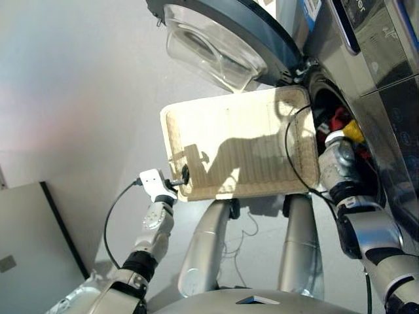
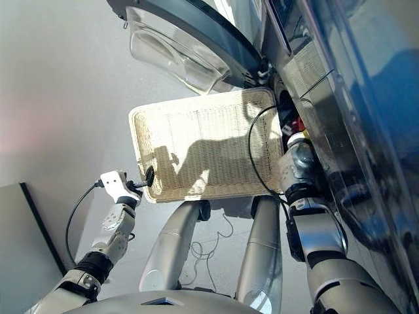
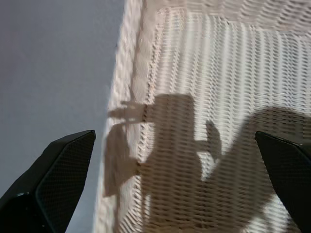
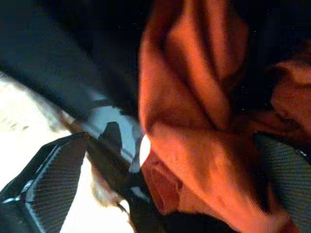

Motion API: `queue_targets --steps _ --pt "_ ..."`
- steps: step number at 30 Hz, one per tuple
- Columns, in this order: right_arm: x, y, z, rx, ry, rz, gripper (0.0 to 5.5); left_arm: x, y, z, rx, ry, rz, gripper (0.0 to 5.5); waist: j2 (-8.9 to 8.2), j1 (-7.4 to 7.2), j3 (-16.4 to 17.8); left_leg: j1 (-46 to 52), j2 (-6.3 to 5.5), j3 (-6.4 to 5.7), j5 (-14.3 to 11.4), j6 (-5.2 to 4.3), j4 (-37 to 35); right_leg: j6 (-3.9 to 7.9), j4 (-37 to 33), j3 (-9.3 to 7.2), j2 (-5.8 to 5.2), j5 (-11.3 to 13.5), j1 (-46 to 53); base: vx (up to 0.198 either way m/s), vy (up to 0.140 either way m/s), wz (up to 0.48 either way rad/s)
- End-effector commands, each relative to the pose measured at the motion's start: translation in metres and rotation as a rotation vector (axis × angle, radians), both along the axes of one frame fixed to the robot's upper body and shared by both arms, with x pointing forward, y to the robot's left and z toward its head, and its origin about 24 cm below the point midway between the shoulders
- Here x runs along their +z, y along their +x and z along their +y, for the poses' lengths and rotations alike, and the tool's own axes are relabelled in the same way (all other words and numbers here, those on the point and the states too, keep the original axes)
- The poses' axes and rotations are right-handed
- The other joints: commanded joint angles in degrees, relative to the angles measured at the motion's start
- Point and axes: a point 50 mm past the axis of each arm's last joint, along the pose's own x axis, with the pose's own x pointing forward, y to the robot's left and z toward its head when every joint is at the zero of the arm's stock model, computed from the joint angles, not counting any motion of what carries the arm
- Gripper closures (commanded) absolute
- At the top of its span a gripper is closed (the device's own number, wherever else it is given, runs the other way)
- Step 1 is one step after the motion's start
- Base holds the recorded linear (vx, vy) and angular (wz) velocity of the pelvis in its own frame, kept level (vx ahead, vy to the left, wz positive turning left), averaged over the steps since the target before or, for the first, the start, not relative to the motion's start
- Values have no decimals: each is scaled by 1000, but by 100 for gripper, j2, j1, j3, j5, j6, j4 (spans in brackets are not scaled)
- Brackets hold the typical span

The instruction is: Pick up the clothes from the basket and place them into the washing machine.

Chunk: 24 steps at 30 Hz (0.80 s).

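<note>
Woven basket (image 1: 222, 150) seen bare; coral red garment (image 4: 194, 121) lies between the spread fingers of the right tool (image 4: 165, 189) at the drum mouth (image 1: 337, 127). Left tool (image 3: 175, 184) is held spread at the basket's near-left rim. The garment is best pushed deep past the door seal, so nothing snags.

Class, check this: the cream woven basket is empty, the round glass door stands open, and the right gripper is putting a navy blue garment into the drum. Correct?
Not quite. In the right wrist view the garment at the right gripper is coral red, not navy. The cream woven basket is empty and the round glass door is open.
</note>
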Motion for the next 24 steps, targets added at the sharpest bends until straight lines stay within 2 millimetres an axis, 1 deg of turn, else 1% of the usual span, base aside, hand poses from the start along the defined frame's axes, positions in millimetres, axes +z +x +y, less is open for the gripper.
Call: queue_targets --steps 1,2,3,5,7,9,10,11,12,13,14,16,17,19,20,21,23,24 --pt "-5 -3 5 114 -77 10 0 -4 -6 20 52 25 9 0 -66 199 -270 -321 129 -230 -182 -256 195 -85 -716 -237 176 379 65 0 0 0" --pt "-5 -3 5 114 -77 9 0 -4 -6 20 52 25 9 0 -65 196 -269 -321 129 -232 -182 -256 195 -86 -716 -239 176 379 67 0 0 0" --pt "-12 -5 12 132 -28 20 0 -7 -7 21 62 24 23 0 -127 225 -278 -301 129 -264 -166 -266 176 -81 -758 -288 161 377 130 0 0 0" --pt "-16 -6 16 130 18 13 0 -8 -7 23 71 26 31 0 -178 234 -275 -248 119 -305 -146 -276 121 -77 -787 -324 153 373 192 0 0 0" --pt "-18 -7 17 119 52 8 0 -9 -6 23 76 27 34 0 -201 238 -266 -210 114 -313 -124 -290 78 -70 -822 -345 144 373 240 0 0 0" --pt "-19 -10 18 1 210 -61 0 -10 -5 24 100 31 37 0 -216 236 -239 -169 99 -329 -95 -308 23 -49 -880 -374 132 369 303 0 0 0" --pt "-21 -12 18 -35 255 -77 0 -10 -5 24 111 34 39 0 -220 231 -225 -178 93 -343 -93 -311 28 -50 -893 -377 134 361 303 0 0 0" --pt "-21 -12 18 -35 256 -78 0 -10 -5 24 111 35 39 0 -224 234 -226 -180 93 -344 -94 -312 29 -50 -892 -378 134 360 302 0 0 0" --pt "-23 -14 21 -66 318 -97 0 -11 -5 23 116 37 45 0 -228 221 -221 -197 95 -354 -99 -308 33 -53 -888 -376 142 348 291 0 0 0" --pt "-29 -18 25 -127 436 -133 0 -11 -4 22 128 38 48 0 -216 196 -203 -229 86 -361 -126 -289 69 -56 -856 -372 151 326 269 0 0 0" --pt "-29 -19 25 -127 437 -133 0 -12 -4 22 128 39 49 0 -220 198 -210 -234 86 -361 -129 -289 75 -56 -852 -371 151 324 265 9 54 16" --pt "-35 -24 32 -198 587 -184 0 -14 -6 19 149 35 62 0 -173 154 -196 -286 72 -357 -179 -263 145 -65 -793 -343 148 305 192 6 64 7" --pt "-35 -24 32 -198 589 -184 0 -14 -6 20 149 36 63 0 -177 155 -203 -295 73 -356 -183 -263 153 -65 -787 -341 148 302 183 0 62 0" --pt "-38 -26 37 -252 717 -223 0 -14 -6 18 156 29 61 0 -102 152 -187 -345 52 -354 -217 -254 180 -72 -700 -290 149 258 95 1 62 -3" --pt "-38 -26 37 -252 719 -224 0 -14 -6 18 156 29 61 0 -107 153 -192 -350 52 -351 -219 -254 183 -71 -692 -287 148 254 87 -9 78 1" --pt "-36 -24 37 -270 777 -247 0 -13 -6 18 154 28 57 0 -38 171 -154 -417 39 -341 -251 -237 244 -78 -611 -242 133 239 -3 -20 55 6" --pt "-32 -20 35 -274 785 -260 0 -12 -6 18 152 25 53 0 23 199 -106 -516 37 -305 -281 -217 340 -91 -516 -203 132 219 -113 -17 38 4" --pt "-31 -20 35 -274 785 -260 0 -12 -6 18 152 25 52 0 22 204 -111 -533 40 -302 -288 -216 355 -91 -504 -199 134 215 -130 0 0 0"
